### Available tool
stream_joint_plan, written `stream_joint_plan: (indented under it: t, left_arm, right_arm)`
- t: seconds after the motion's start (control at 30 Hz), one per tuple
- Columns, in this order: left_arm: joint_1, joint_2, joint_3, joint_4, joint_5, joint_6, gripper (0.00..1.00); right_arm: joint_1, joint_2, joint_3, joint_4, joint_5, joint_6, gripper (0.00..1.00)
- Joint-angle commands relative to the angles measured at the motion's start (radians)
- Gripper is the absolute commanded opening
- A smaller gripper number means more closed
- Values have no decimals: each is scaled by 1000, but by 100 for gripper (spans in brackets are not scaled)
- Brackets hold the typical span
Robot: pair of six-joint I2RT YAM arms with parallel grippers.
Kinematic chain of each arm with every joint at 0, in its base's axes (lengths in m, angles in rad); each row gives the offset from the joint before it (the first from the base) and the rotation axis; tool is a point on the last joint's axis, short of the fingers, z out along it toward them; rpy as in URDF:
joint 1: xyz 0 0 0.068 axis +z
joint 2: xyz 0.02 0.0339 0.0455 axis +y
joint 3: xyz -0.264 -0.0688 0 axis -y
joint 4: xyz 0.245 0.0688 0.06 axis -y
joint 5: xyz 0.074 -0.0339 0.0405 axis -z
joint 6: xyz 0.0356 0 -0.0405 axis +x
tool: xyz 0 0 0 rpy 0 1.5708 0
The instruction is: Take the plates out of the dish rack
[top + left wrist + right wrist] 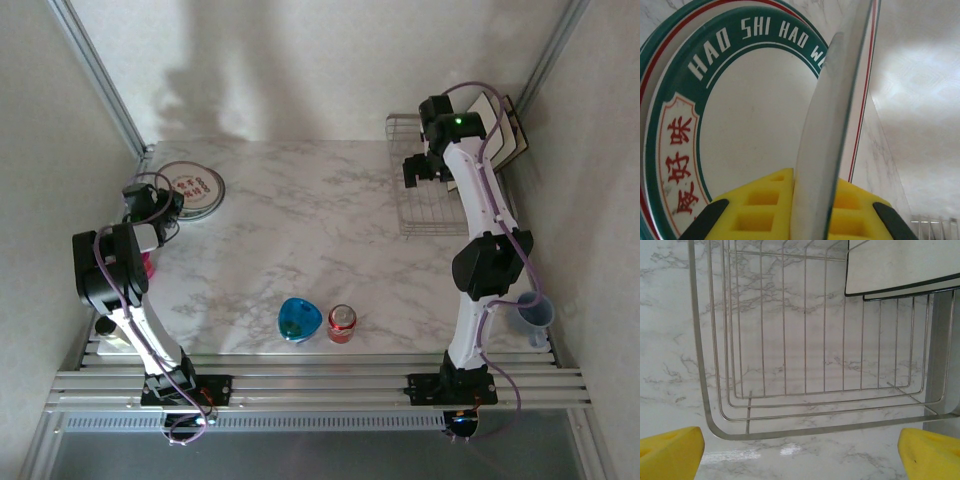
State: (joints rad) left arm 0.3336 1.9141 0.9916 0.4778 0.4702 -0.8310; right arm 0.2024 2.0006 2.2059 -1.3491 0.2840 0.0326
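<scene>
Left gripper (pixel 810 206) clamps round white plate (pixel 834 115) edge-on, probably for stacking on green-banded lettered plate (pixel 750 120), worktop's (pixel 320 230) far-left corner. Right gripper (pixel 800 452) wide, empty, above silver wire rack (pixel 696 340), facing square cream plates (pixel 900 265).

Left arm (pixel 130 300): white tubular links with bulky black joint housings.
Right arm (pixel 480 215): the same white links and black joints, with a green light (pixel 458 122) on the wrist block.
Cables (pixel 472 86): thin lilac leads looped along both arms.
Bases (pixel 185 390): black mounts with orange wiring.
Left pincer (pixel 812 205): yellow fingers with square recesses, black at the outer sides.
Right pincer (pixel 800 457): plain yellow fingertips.
</scene>
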Motion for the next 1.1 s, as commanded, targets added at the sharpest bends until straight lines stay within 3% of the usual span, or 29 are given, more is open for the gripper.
stream_joint_plan:
  t: [0.0, 0.2, 0.33, 0.4, 0.6, 0.9, 1.07]
  left_arm:
    - [3, 14, 38, 18, -9, 0, 4]
    - [1, 8, 85, -107, -38, 59, 11]
    - [-1, 8, 122, -214, -76, 120, 27]
    - [-2, 12, 130, -236, -86, 133, 39]
    - [-8, 35, 146, -277, -86, 156, 50]
    - [-58, 23, 270, -533, -256, 340, 77]
    - [-84, 23, 340, -642, -331, 412, 83]
  right_arm:
    - [-5, -42, -16, 7, -10, -19, 99]
    - [-7, -54, -35, 27, -12, -18, 99]
    - [-7, -51, -28, 31, -17, -20, 99]
    - [-6, -49, -23, 31, -18, -20, 99]
    - [-10, -59, -30, 36, -18, -23, 99]
    - [-16, -68, -34, 41, -20, -28, 99]
    - [-15, -69, -34, 41, -24, -30, 99]
